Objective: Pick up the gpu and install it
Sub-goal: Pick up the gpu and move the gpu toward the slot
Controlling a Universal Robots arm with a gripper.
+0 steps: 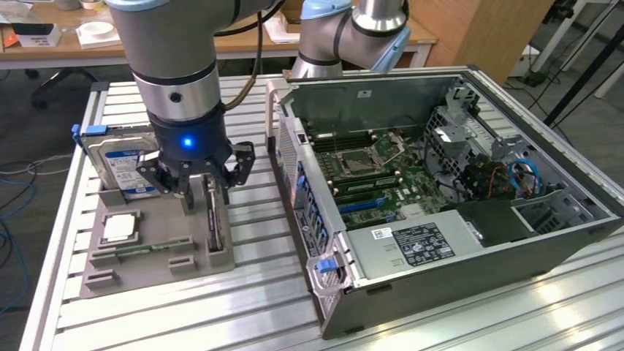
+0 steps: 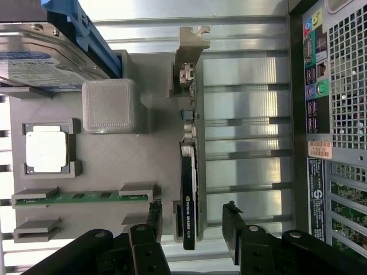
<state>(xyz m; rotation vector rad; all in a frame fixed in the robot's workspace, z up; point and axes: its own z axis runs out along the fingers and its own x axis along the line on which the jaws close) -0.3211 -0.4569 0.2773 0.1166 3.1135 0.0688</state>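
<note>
The gpu (image 1: 213, 219) stands on its edge in a slot of the grey holder tray (image 1: 146, 274), to the exterior view's left of the computer case. In the wrist view the gpu (image 2: 190, 172) is a thin dark card with a silver end bracket (image 2: 192, 43). My gripper (image 1: 207, 191) hangs right over the card's upper edge. Its jaws are open, and the two black fingers (image 2: 153, 220) straddle the card's end without touching it. Between the fingertips of the gripper (image 2: 192, 224) there is only the card's edge.
The same tray holds a blue-labelled hard drive (image 1: 122, 167), a square processor chip (image 1: 119, 228) and a green memory stick (image 1: 148, 250). The open computer case (image 1: 546, 252) lies at the exterior view's right, its motherboard (image 1: 375, 191) exposed. A second robot arm (image 1: 346, 33) stands behind the case.
</note>
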